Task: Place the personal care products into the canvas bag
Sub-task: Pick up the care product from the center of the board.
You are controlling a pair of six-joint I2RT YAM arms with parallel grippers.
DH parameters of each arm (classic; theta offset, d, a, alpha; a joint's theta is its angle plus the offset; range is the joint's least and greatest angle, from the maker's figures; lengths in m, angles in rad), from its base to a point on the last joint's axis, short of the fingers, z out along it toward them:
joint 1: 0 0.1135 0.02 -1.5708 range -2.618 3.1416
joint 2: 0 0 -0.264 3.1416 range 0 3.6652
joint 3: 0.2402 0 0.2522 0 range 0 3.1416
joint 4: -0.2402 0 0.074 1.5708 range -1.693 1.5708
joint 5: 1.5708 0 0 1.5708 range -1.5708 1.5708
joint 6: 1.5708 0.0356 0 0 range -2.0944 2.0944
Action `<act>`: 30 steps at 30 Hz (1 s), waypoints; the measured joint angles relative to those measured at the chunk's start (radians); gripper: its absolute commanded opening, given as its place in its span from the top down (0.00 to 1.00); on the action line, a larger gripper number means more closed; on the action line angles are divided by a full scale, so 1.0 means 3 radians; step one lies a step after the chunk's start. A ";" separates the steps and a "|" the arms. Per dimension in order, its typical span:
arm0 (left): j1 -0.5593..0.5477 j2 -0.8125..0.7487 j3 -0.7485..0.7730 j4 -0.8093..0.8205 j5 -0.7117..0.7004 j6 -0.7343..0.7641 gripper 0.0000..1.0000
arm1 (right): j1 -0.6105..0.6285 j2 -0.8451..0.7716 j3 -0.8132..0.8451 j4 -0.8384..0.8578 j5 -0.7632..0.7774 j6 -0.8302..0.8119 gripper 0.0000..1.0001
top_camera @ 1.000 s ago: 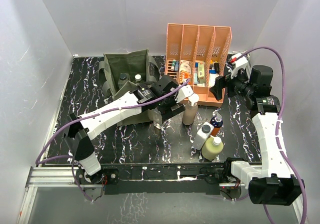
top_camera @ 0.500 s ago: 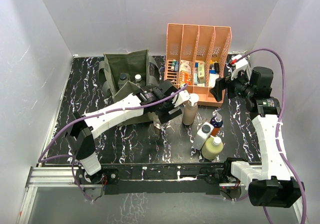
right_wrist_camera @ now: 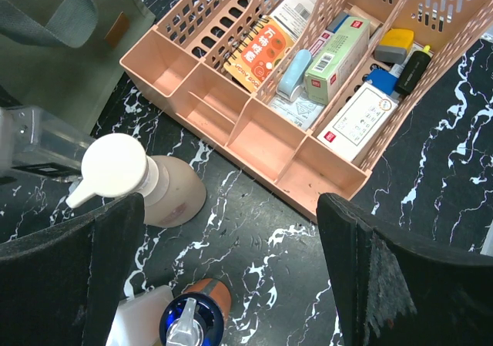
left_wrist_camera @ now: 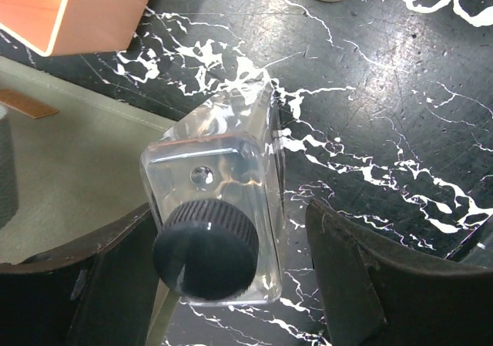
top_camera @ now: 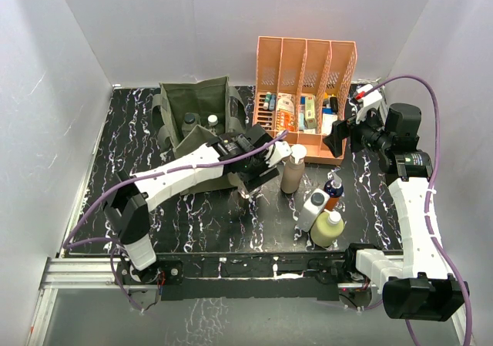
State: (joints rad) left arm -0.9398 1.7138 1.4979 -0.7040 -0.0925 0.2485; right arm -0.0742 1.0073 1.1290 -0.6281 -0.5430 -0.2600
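Left arm (top_camera: 177, 170) has mainly come down over the last second and now sits over a clear glass bottle (left_wrist_camera: 216, 199); right arm (top_camera: 412, 199) hasn't shifted. We read this as the pre-grasp for the third pick: two caps already show inside the canvas bag (top_camera: 196, 99), and the white bottle (top_camera: 313, 209), orange-blue bottle (top_camera: 333, 190) and yellow bottle (top_camera: 327, 228) stand on the worktop (top_camera: 200, 215) right of the beige one. Glass bottle stands upright on the worktop, just beside the bag's front edge, black screw cap (left_wrist_camera: 205, 247) up. Left jaws are spread and straddle it; the bag-side finger is just beside or touching the glass, we can't tell which, the other shows a clear gap. Right jaws are spread wide too, nothing between them, hovering by the peach organiser (right_wrist_camera: 254, 142). Handling, our guess: rigid square glass with smooth flat faces, so slippery and breakable, likely heavier than the plastic ones. We'd close on the two flat side faces below the shoulder, not on the round cap, which could turn or slip. Bag is soft and its mouth may sag, so we'd lower the bottle in rather than drop it onto the bottles already there.
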 measured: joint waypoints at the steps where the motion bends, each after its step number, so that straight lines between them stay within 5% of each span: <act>1: 0.0001 0.0023 0.0000 -0.0004 0.0022 -0.0005 0.33 | 0.0000 0.0000 0.0000 0.0000 -0.0003 0.0000 0.01; 19: 0.0009 0.0219 0.0154 -0.0078 0.0200 -0.0112 0.42 | 0.0000 0.0001 -0.0001 0.0001 -0.0024 0.0000 0.01; 30: 0.0009 0.0219 0.0252 -0.0075 0.0198 -0.0107 0.70 | 0.0000 0.0003 -0.0043 0.0009 -0.0025 0.0001 0.01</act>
State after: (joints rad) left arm -0.9371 1.7794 1.5734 -0.7265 -0.0330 0.2165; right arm -0.0742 1.0080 1.1160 -0.6254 -0.5507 -0.2596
